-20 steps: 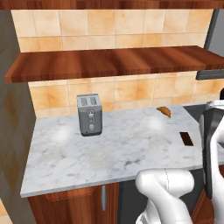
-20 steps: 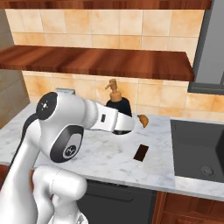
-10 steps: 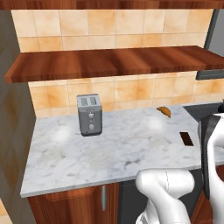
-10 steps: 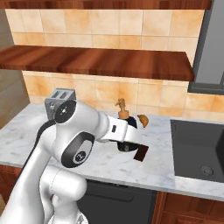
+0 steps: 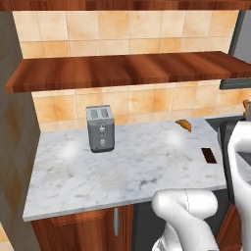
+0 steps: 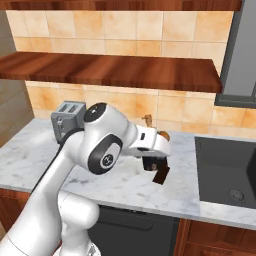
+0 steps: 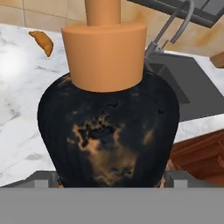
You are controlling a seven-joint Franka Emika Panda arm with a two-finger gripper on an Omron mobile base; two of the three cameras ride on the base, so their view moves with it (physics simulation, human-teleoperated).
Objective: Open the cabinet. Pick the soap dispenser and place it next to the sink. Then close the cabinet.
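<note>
The soap dispenser (image 7: 109, 127), a squat black bottle with an orange-brown pump top, stands upright between the jaws of my gripper (image 7: 111, 176), which is shut on its body. From the right base view its pump top (image 6: 146, 119) sticks up behind my white wrist, over the marble counter left of the sink (image 6: 225, 170). The dark grey sink (image 7: 183, 87) lies beyond the bottle to the right in the hand view. The cabinet's reddish-brown shelf board (image 5: 122, 71) spans the wall above the counter, also seen as the shelf board (image 6: 110, 70).
A silver toaster (image 5: 100, 128) stands at the back left of the counter. A croissant (image 5: 184, 125) lies near the back wall, and a flat dark brown rectangle (image 5: 209, 155) lies near the front edge. A low wooden door with a bar handle (image 5: 115, 221) is below.
My arm has swung to the right along the counter, carrying the soap dispenser closer to the sink. The toaster, croissant and brown rectangle have stayed put.
</note>
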